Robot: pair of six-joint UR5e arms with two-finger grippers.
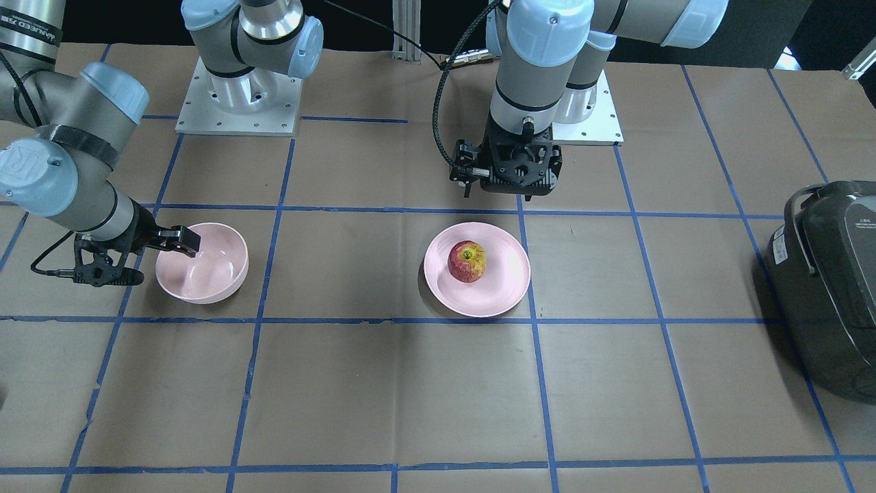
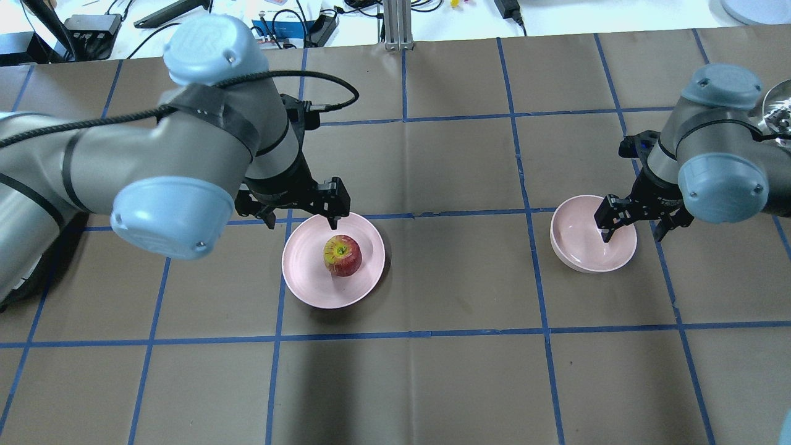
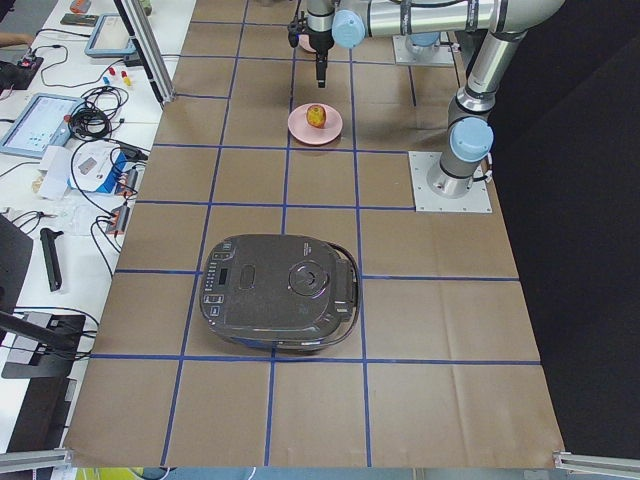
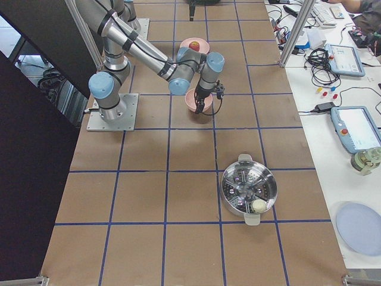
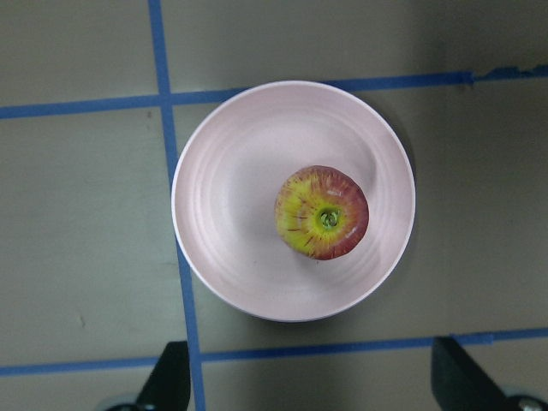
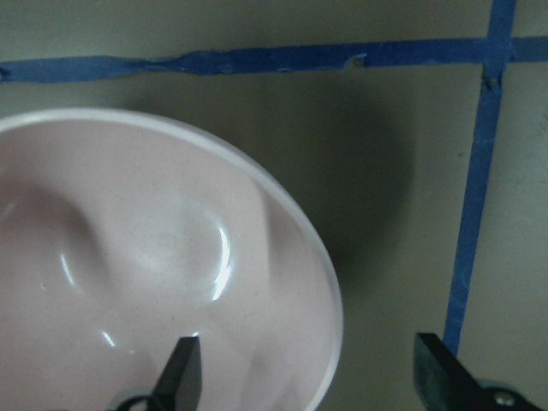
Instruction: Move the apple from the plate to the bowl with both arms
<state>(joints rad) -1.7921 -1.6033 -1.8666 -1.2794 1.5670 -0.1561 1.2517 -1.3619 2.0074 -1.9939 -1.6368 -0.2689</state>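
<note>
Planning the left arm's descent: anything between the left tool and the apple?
Nothing visible. The left tool hangs open above the plate, and the apple sits bare on it. The left wrist view shows the apple with nothing over or around it.

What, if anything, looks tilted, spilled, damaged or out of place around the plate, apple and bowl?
Nothing stands out. The apple sits stem-up on the plate, the bowl stands upright and empty, and nothing is spilled. The right claw is open astride the bowl's rim, one finger inside; the left claw hangs open by the plate.
</note>
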